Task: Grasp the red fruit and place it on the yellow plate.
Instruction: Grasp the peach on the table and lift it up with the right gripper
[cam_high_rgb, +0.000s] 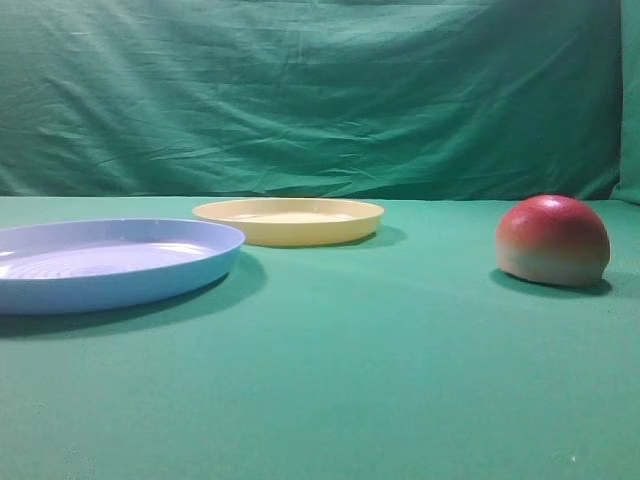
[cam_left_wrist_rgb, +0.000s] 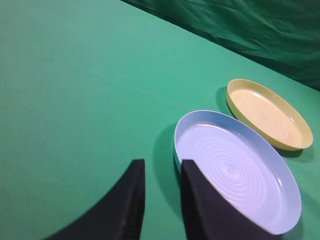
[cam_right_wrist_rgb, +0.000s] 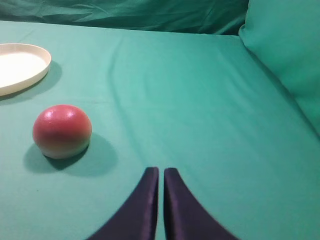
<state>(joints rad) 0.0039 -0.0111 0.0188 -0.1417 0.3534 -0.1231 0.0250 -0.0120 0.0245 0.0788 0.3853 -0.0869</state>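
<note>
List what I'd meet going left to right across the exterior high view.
lavender-blue plate → yellow plate → red fruit, all resting on the green table.

Table cover (cam_high_rgb: 330, 380) is matt green cloth; the backdrop (cam_high_rgb: 300, 90) is the same cloth, wrinkled. Yellow plate (cam_high_rgb: 288, 221) and blue plate (cam_high_rgb: 110, 265) look like smooth, slightly glossy plastic, the blue one ridged inside. Red fruit (cam_right_wrist_rgb: 62, 131), left of the right gripper (cam_right_wrist_rgb: 161, 175), is smooth with soft sheen. Gripper fingers (cam_right_wrist_rgb: 145, 205) are matt black.
</note>
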